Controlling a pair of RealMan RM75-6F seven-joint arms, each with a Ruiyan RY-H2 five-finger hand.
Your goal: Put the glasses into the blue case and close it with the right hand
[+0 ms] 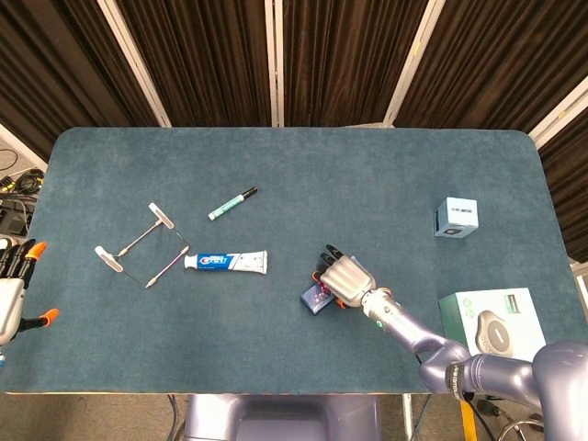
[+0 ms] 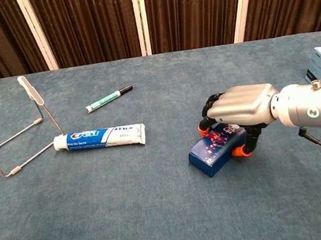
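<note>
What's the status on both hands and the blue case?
Right hand grips blue case, closed. Left hand open, idle at table edge. Nothing obstructing.
</note>
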